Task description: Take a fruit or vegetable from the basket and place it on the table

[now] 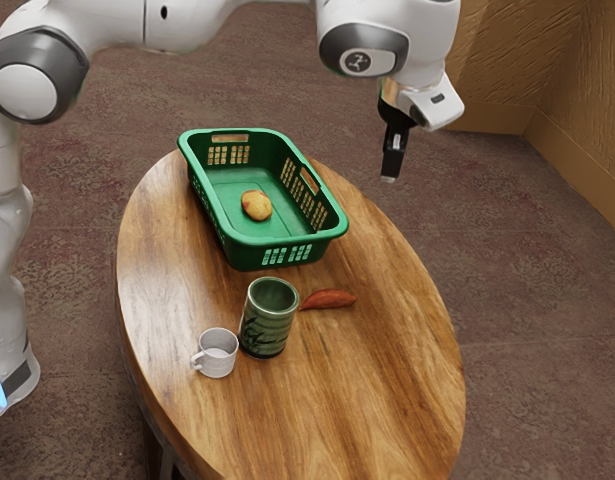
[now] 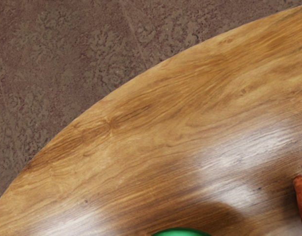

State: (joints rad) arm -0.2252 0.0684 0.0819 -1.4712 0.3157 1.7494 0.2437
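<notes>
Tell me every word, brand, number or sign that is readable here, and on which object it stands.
No word or number can be read.
Round emblem on the arm: too small to make out.
Green cup: dark pattern, no readable lettering.

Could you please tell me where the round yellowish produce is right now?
In the exterior view, the yellowish produce lies inside the green basket, roughly mid-floor, with the tall green cup outside, nearer the camera.

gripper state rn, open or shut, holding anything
Gripper: open or shut cannot be told from this angle; it appears to hold nothing, hanging in the air apart from the basket.
</notes>
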